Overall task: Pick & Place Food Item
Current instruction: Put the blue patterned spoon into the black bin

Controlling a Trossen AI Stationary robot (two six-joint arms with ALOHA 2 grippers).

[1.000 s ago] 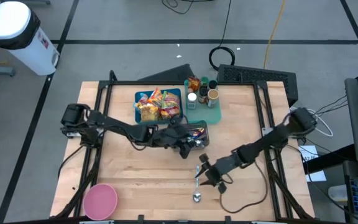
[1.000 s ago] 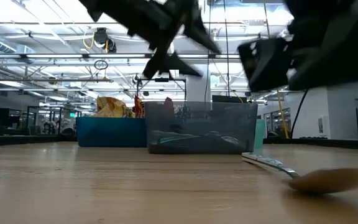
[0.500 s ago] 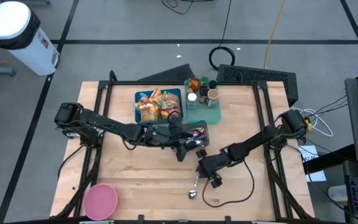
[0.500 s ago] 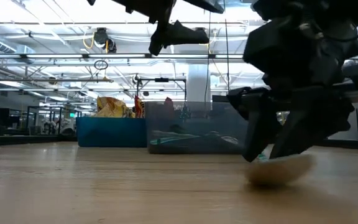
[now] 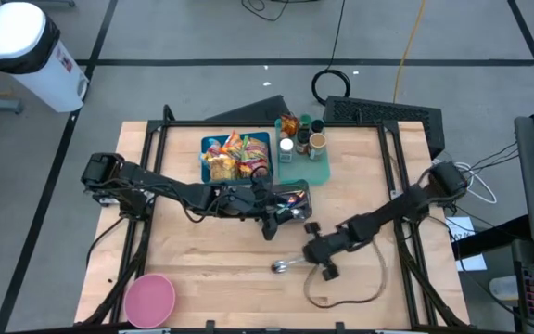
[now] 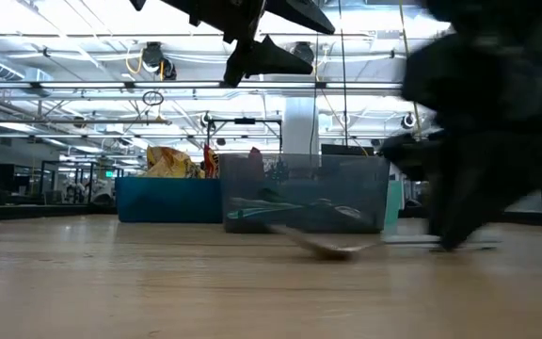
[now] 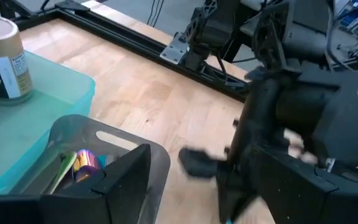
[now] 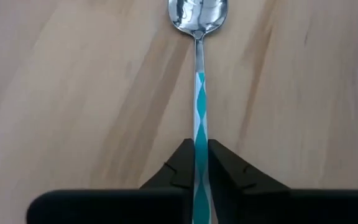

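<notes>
1. The spoon lies low over the wooden table near its front middle, bowl pointing toward the left side; its teal-patterned handle runs back between the fingers of the right gripper, which are pinched narrow onto it.
2. In the high view the spoon's bowl sits just beside the right gripper, well apart from the pink bowl at the front left corner.
3. The left gripper hovers over the near edge of the grey bin, fingers spread wide and holding nothing.
4. The grey bin holds cutlery and a shiny coloured wrapper.
5. Behind it, the blue bin is full of snack packets, and the teal tray carries jars and bottles, one a labelled can.
</notes>
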